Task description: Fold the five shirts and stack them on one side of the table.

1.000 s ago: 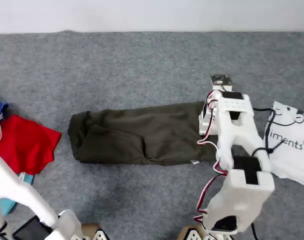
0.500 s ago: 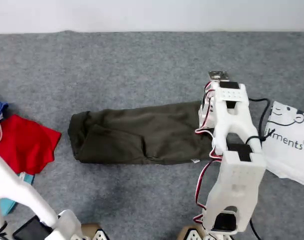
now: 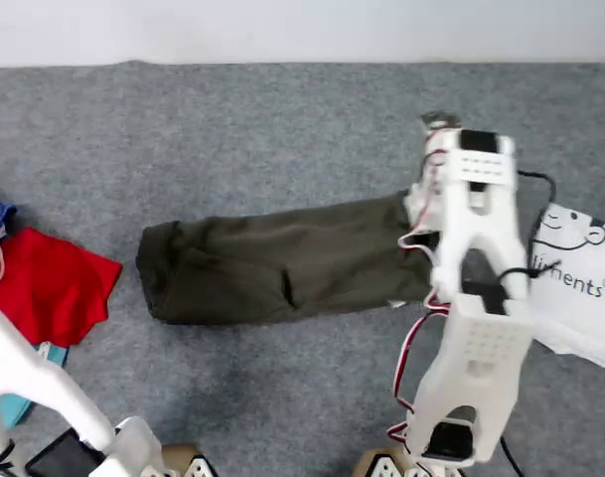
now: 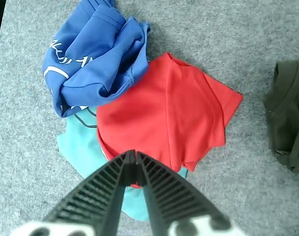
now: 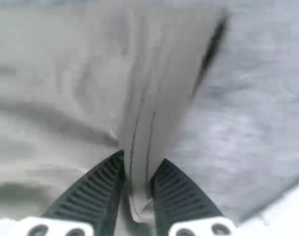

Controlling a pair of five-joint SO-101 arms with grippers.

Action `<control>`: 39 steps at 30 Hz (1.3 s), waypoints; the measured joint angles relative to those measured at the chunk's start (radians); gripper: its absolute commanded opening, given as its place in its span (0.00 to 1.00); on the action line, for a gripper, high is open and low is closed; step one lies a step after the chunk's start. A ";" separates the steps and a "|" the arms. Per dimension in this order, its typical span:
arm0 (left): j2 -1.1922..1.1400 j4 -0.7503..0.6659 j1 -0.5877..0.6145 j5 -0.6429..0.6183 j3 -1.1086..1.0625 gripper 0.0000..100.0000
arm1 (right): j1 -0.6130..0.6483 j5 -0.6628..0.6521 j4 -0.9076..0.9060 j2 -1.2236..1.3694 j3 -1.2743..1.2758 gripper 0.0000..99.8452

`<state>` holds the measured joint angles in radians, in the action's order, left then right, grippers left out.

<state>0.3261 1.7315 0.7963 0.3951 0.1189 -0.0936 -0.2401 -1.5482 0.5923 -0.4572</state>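
A dark olive shirt point(image 3: 282, 263), folded into a long strip, lies across the middle of the grey table. My right gripper point(image 3: 424, 204) is at its right end, shut on a pinch of the olive shirt point(image 5: 90, 88), with the hem lifted between the fingers point(image 5: 107, 177). At the left edge sits a pile with a red shirt point(image 3: 49, 283), a blue shirt point(image 4: 95, 54) and a teal shirt point(image 4: 83, 147). My left gripper point(image 4: 135, 160) hangs shut above the red shirt point(image 4: 164, 113), holding nothing. A white shirt point(image 3: 580, 293) lies at the right edge.
Grey carpet-like cloth point(image 3: 282, 129) covers the table, with bare room behind and in front of the olive strip. The right arm's white body point(image 3: 471, 348) stands over the near right part. A white wall runs along the far edge.
My right gripper has moved away from the camera, pulling the olive shirt's right end up and back; the near right corner has lifted. The left arm has stayed still.
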 measured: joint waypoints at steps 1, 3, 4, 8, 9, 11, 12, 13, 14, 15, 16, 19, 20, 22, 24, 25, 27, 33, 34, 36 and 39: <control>0.000 0.000 0.000 0.000 0.000 0.01 | -0.029 -0.025 -0.002 0.000 -0.009 0.01; 0.000 0.000 0.000 0.000 0.000 0.01 | -0.092 -0.083 -0.002 0.000 -0.028 0.01; 0.000 0.000 0.000 0.000 0.000 0.01 | -0.124 -0.115 -0.002 0.000 -0.034 0.01; 0.000 0.000 0.000 0.000 0.000 0.01 | -0.236 -0.210 -0.002 0.000 -0.075 0.01; 0.000 0.000 0.000 0.000 0.000 0.01 | -0.256 -0.230 -0.002 0.000 -0.083 0.01; 0.000 0.000 0.000 0.000 0.000 0.01 | -0.272 -0.261 -0.025 0.000 -0.100 0.01; 0.000 0.000 0.000 0.000 0.000 0.01 | -0.272 -0.272 -0.051 0.000 -0.109 0.01; 0.000 0.000 0.000 0.000 0.000 0.01 | -0.258 -0.281 -0.075 0.000 -0.121 0.01; 0.000 0.000 0.000 0.000 0.000 0.01 | -0.241 -0.285 -0.103 0.000 -0.135 0.01; 0.000 0.000 0.000 0.000 0.000 0.01 | -0.216 -0.287 -0.140 0.000 -0.149 0.01; 0.000 0.000 0.000 0.000 0.000 0.01 | -0.186 -0.287 -0.173 0.000 -0.166 0.01; 0.000 0.000 0.000 0.000 0.000 0.01 | -0.072 -0.287 -0.206 0.000 -0.203 0.01; 0.000 0.000 0.000 0.000 0.000 0.01 | -0.038 -0.276 -0.206 0.000 -0.207 0.01; 0.000 0.000 0.000 0.000 0.000 0.01 | 0.029 -0.262 -0.206 -0.003 -0.209 0.01; 0.000 0.000 0.000 0.000 0.000 0.01 | 0.100 -0.250 -0.206 -0.021 -0.209 0.01; 0.000 0.000 0.000 0.000 0.000 0.01 | 0.135 -0.239 -0.206 -0.037 -0.209 0.01; 0.000 0.000 0.000 0.000 0.000 0.01 | 0.206 -0.212 -0.206 -0.075 -0.199 0.01; 0.000 0.000 0.000 0.000 0.000 0.01 | 0.381 -0.127 -0.206 -0.143 -0.190 0.01; 0.003 0.000 0.000 0.000 0.000 0.01 | 0.408 -0.118 -0.206 -0.143 -0.190 0.01; 0.020 0.000 0.000 0.000 0.000 0.01 | 0.463 -0.098 -0.206 -0.144 -0.190 0.01; 0.068 0.000 0.000 0.000 0.000 0.01 | 0.528 -0.071 -0.196 -0.144 -0.190 0.01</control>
<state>0.3936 1.7315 0.7963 0.3951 0.1189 0.4342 -0.3107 -1.7446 0.4480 -0.6475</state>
